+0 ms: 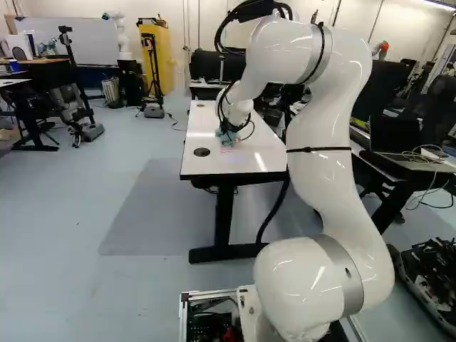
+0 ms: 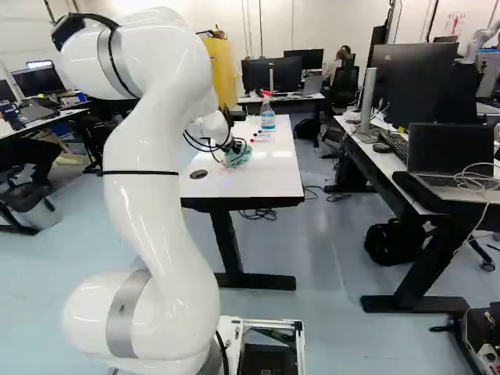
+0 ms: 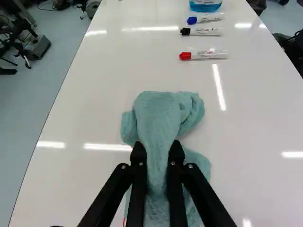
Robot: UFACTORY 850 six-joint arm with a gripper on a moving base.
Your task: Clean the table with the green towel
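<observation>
Plainly, towel [image 3: 158,111] in gripper [image 2: 237,146], apparent spray top [image 2: 266,94], right base view only

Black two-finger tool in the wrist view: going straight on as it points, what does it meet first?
Past the green cloth towel it holds, the tool would probably meet the glossy white tabletop; the remaining gap is unclear.

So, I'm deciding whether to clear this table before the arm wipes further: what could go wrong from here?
The gripper holds the green towel bunched up, so it may wipe only a narrow patch. Three loose markers lie on the table ahead of it; a forward stroke could push or roll them. The bottle stands just beyond them and might tip if the towel reaches it.
</observation>
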